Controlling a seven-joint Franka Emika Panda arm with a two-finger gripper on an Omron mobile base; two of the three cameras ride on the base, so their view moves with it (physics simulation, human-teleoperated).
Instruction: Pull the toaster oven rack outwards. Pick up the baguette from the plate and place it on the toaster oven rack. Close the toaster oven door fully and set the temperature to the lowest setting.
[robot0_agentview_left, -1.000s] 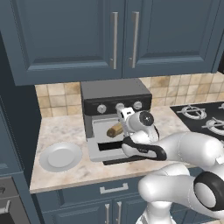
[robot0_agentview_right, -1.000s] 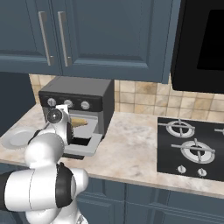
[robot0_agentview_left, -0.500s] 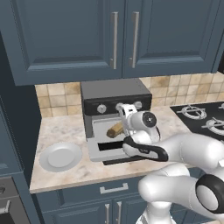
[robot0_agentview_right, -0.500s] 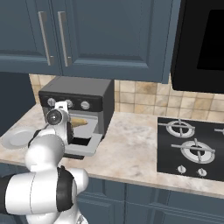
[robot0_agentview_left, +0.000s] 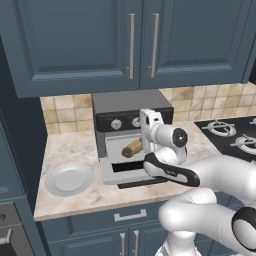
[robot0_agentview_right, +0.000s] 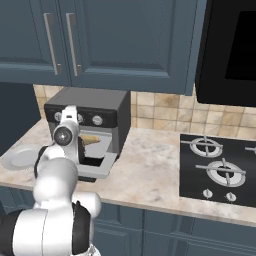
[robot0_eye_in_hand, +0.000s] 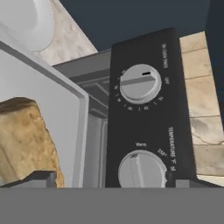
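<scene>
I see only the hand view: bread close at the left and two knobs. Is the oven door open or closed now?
Observer: Open. The toaster oven door lies folded down flat in front of the cavity.
Operator: And the bread, is it inside?
Observer: Yes, the baguette lies on the rack, at the cavity mouth.
Operator: Is something left on the plate?
Observer: No, the plate is bare; it sits on the counter beside the toaster oven.

Claw (robot0_agentview_left: 148, 120) raised a little higher beside control strip (robot0_agentview_left: 125, 121)
</scene>
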